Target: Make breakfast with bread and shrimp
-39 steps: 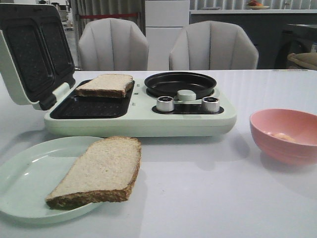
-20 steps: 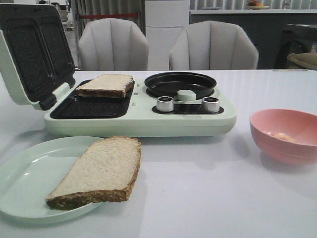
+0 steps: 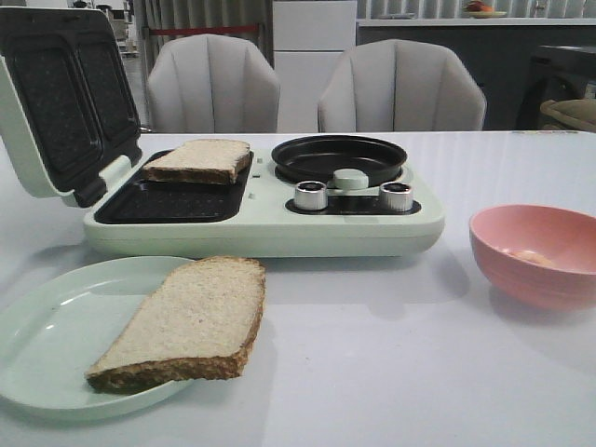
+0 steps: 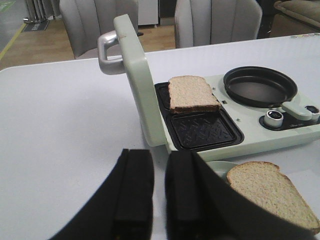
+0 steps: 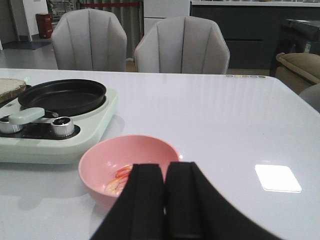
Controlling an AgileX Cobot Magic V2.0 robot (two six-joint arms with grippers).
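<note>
One bread slice (image 3: 186, 321) lies on a pale green plate (image 3: 56, 326) at the front left; it also shows in the left wrist view (image 4: 270, 192). The second bread slice (image 3: 198, 160) rests on the far grill cavity of the open sandwich maker (image 3: 279, 223), also seen in the left wrist view (image 4: 191, 93). Small orange-pink shrimp (image 5: 122, 177) lie in a pink bowl (image 5: 100, 160) at the right (image 3: 521, 279). My left gripper (image 4: 159, 155) hovers near the plate, empty, fingers almost together. My right gripper (image 5: 165, 167) is shut and empty just in front of the bowl. Neither gripper shows in the front view.
The sandwich maker's lid (image 3: 56, 102) stands open at the left. A black round pan (image 3: 338, 156) and two silver knobs (image 3: 310, 195) sit on its right half. Two grey chairs (image 3: 400, 88) stand behind the table.
</note>
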